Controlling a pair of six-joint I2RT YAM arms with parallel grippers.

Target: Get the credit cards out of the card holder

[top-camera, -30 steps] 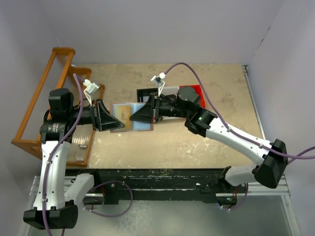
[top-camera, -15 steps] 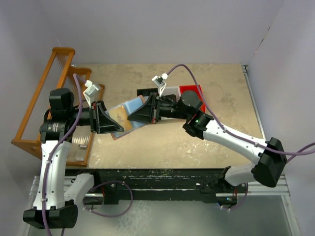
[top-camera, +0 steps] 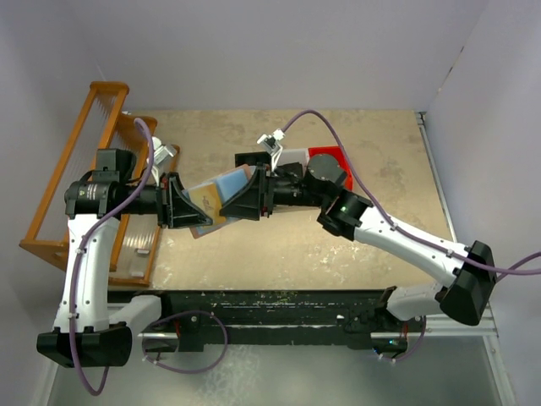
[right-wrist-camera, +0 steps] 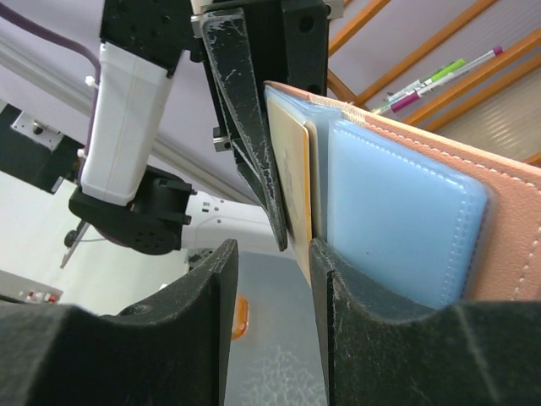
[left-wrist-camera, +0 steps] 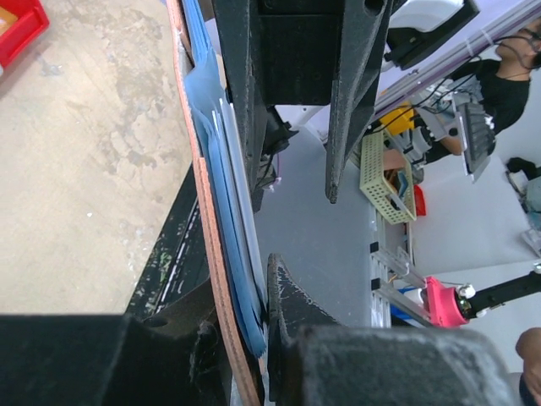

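The card holder (top-camera: 228,181) is a salmon-pink bifold with light blue lining, held open and tilted above the table between both arms. My left gripper (top-camera: 188,205) is shut on its left edge; the left wrist view shows the leather edge (left-wrist-camera: 203,211) pinched between the jaws of that gripper (left-wrist-camera: 254,330). A tan-orange credit card (top-camera: 204,203) sticks out of a pocket. In the right wrist view this card (right-wrist-camera: 296,169) hangs between the parted jaws of my right gripper (right-wrist-camera: 272,271), close against the right finger, beside the blue pocket (right-wrist-camera: 397,220). The pale striped card is not clearly visible.
A wooden rack (top-camera: 76,169) stands at the table's left edge behind my left arm. Black (top-camera: 252,161), white (top-camera: 293,156) and red (top-camera: 328,156) bins sit behind my right gripper (top-camera: 233,201). Pens (right-wrist-camera: 431,80) lie by the rack.
The card holder is still up off the table and now tilts in the air. My left gripper has stayed at about the same height, and my right gripper has closed in on the protruding card.
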